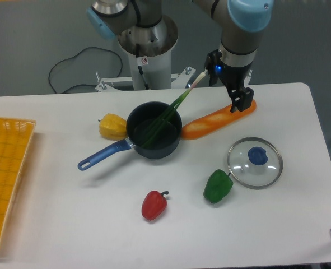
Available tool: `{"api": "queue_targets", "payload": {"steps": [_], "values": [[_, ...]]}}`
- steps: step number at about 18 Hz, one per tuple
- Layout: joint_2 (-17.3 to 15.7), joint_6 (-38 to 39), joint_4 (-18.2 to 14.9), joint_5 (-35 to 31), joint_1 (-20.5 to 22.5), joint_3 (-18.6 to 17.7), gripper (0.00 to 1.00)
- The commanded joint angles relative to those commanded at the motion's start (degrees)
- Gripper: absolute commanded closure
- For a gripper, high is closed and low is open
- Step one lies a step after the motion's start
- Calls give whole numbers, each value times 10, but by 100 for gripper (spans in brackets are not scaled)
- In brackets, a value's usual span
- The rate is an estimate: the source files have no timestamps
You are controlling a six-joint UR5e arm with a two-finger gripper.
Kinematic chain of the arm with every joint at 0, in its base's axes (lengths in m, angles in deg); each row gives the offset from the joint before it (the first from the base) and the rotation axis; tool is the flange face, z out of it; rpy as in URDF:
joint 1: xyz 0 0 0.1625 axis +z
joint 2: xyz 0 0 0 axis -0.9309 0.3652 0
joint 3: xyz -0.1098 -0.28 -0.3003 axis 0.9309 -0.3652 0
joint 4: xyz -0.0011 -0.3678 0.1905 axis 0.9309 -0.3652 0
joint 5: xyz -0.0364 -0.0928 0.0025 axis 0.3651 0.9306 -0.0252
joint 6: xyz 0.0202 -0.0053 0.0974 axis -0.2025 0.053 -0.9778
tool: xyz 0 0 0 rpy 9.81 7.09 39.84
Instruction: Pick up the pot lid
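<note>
The claw (pixel 229 92) is held wide, its fingers parted, at upper right of centre. Just beneath it in the frame, a baguette (pixel 210 124) is seen. The glass pot lid (pixel 249 172), topped by a blue knob (pixel 257 156), is laid at the right on the tabletop (pixel 277 224). A green pepper (pixel 218 186) is placed near its lower left; a leek (pixel 179 100) is propped in the black pot (pixel 176 147), upper centre.
</note>
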Motion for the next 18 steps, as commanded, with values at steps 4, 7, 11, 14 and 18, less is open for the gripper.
{"api": "queue_targets", "payload": {"steps": [4,7,11,14,18], "values": [[1,-3,0,-2,-2,-7,0],[1,6,1,-3,-7,-11,0],[2,7,13,0,-5,-43,0],[2,8,27,0,-5,-57,0],[23,1,35,-2,-4,-57,0]]}}
